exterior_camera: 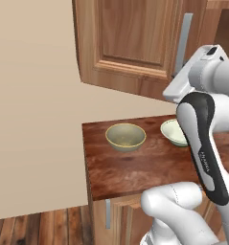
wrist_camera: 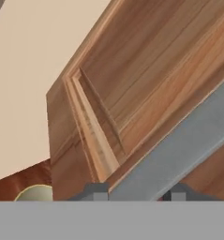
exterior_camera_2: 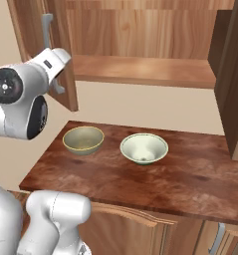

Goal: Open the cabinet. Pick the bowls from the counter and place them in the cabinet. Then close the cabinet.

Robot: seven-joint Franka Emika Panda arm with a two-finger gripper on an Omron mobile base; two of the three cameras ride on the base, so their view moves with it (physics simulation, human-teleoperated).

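Observation:
Both doors of the cabinet [exterior_camera_2: 140,69] stand open, baring its wooden shelf. My gripper [wrist_camera: 137,191] is open around the grey bar handle [wrist_camera: 179,150] of the left door [exterior_camera: 130,43], near the bar's lower end; the bar runs between the two fingertips. From the right base view the gripper [exterior_camera_2: 57,79] sits at that handle [exterior_camera_2: 47,30]. On the counter [exterior_camera: 135,172] below rest the two bowls, upright and apart: the olive-tan bowl [exterior_camera: 126,136] [exterior_camera_2: 83,139] to the left and the pale white-green bowl [exterior_camera: 173,132] [exterior_camera_2: 144,148] to the right. A sliver of the olive-tan bowl [wrist_camera: 36,192] also shows beneath the door.
The open right door [exterior_camera_2: 232,74] juts out over the counter's right end. A beige wall [exterior_camera: 34,119] lies left of the counter, with wood floor [exterior_camera: 39,229] below. The base cabinet under the counter has a short grey handle [exterior_camera: 108,214].

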